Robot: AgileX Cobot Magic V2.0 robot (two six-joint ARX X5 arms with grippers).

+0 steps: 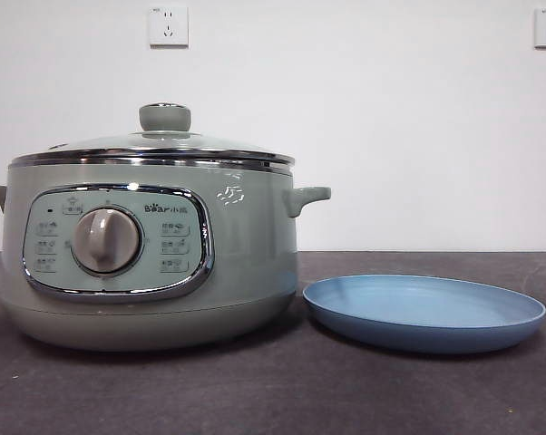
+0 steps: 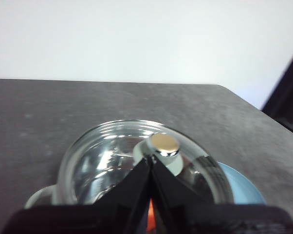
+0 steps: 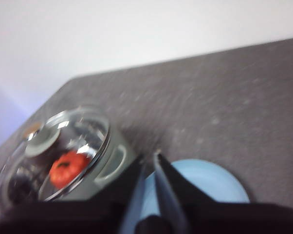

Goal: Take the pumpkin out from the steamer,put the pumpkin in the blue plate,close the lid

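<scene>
From my station I read "Bear" on the steamer, in the chrome-framed control panel just right of the grey dial, small button labels around the dial too fine to read, nothing else legible.

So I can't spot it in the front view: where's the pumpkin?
The pumpkin sits inside the steamer, under the closed glass lid; the right wrist view shows it through the glass, beside the blue plate.
</scene>
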